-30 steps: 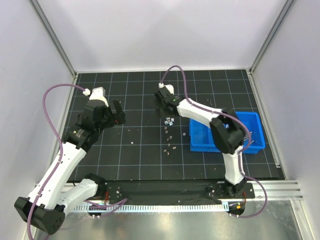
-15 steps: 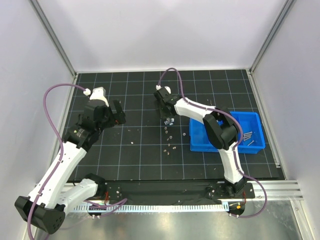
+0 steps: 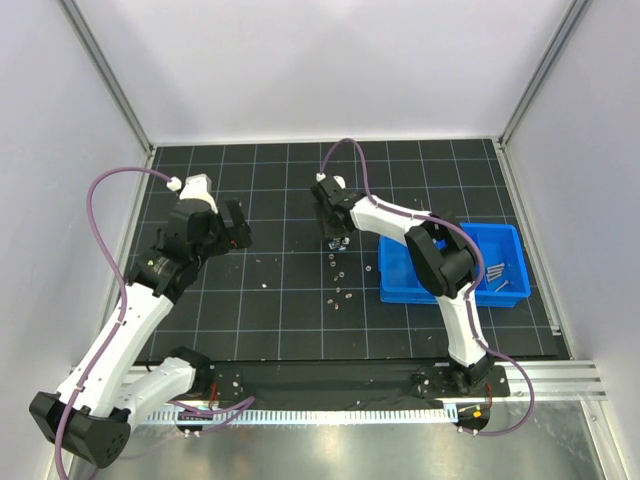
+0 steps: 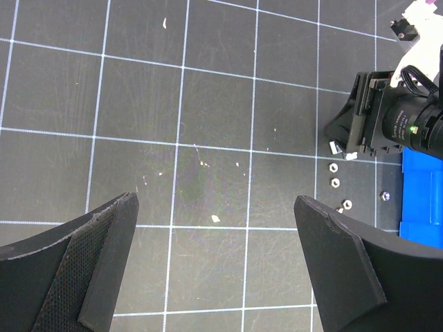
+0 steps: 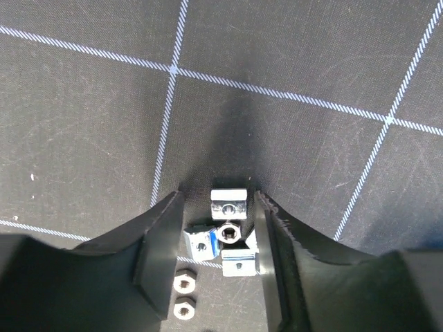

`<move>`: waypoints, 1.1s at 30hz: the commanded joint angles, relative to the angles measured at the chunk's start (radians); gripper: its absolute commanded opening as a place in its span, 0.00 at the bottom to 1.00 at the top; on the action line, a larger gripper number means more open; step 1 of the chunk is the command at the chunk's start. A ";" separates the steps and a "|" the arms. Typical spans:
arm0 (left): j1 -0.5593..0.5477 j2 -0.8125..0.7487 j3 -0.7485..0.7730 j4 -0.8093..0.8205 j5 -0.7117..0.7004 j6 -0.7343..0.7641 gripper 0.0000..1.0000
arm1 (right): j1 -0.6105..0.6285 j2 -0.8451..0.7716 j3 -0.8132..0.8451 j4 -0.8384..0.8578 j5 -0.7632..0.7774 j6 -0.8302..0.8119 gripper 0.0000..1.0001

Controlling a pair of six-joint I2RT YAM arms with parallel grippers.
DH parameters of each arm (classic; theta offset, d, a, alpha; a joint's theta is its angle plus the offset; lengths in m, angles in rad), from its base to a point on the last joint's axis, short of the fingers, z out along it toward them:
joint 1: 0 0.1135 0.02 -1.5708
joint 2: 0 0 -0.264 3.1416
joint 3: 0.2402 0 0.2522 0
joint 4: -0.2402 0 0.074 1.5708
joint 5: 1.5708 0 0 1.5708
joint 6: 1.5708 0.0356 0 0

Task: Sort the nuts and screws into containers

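Observation:
My right gripper [image 3: 338, 237] is down on the mat, open, with one finger on each side of a small cluster of square and hex nuts [image 5: 228, 232]; neither finger clearly touches them. Two more hex nuts [image 5: 185, 294] lie by the left finger [image 5: 159, 249]. Several loose nuts [image 3: 340, 290] trail down the mat below it. The blue container tray [image 3: 390, 293] sits to the right with a few screws [image 3: 497, 270] in it. My left gripper [image 3: 240, 228] is open and empty, held above the mat at the left; its wrist view shows the nuts [image 4: 334, 182] far right.
The black grid mat [image 3: 280, 320] has pale specks [image 4: 216, 218] of debris. White walls and metal frame rails enclose it. The right arm's forearm crosses above the tray's left end. The tray edge [image 4: 422, 194] shows in the left wrist view.
My right gripper has moved toward the near side and down onto the nut cluster, which it now straddles. The left arm has not moved.

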 commanded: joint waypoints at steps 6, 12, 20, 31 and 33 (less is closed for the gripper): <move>0.004 -0.002 0.005 0.024 -0.019 0.016 1.00 | 0.003 0.012 0.016 -0.016 0.004 0.008 0.32; 0.002 -0.004 0.006 0.026 -0.021 0.016 1.00 | 0.002 -0.110 0.037 -0.079 0.049 0.016 0.18; 0.004 -0.008 0.006 0.026 -0.012 0.016 1.00 | -0.143 -0.432 -0.005 -0.139 0.104 0.034 0.18; 0.004 -0.016 0.006 0.029 0.002 0.013 1.00 | -0.682 -0.831 -0.566 -0.056 0.100 0.137 0.17; 0.004 -0.016 0.005 0.030 0.005 0.011 1.00 | -0.696 -0.856 -0.613 -0.033 0.107 0.135 0.17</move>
